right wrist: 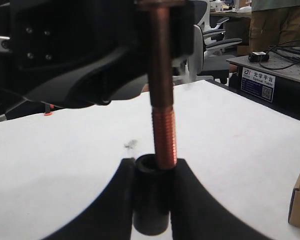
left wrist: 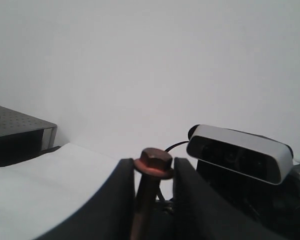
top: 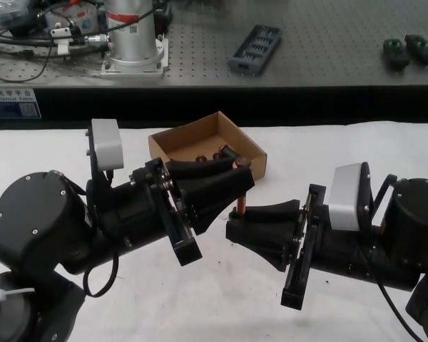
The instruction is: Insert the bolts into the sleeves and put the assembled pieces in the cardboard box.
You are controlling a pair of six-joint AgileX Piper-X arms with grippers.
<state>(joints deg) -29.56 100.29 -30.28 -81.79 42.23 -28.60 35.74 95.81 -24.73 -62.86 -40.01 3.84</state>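
On my high feed, the clearest sign is a small plate [top: 12, 102] fixed to the front face of the far perforated desk [top: 307, 50], at its left end. Its pale upper band has a row of dark characters with a line of small Latin letters under it. The blue lower band holds finer print that I cannot make out. A pale sticker [top: 132, 30] sits on the metal column [top: 128, 46] standing on that desk, its print too small for me to read. On my right wrist feed, a white label [right wrist: 257, 82] on the side of a dark desk [right wrist: 295, 100] carries a blue logo, short lines of blue characters and a square scan code [right wrist: 266, 90].
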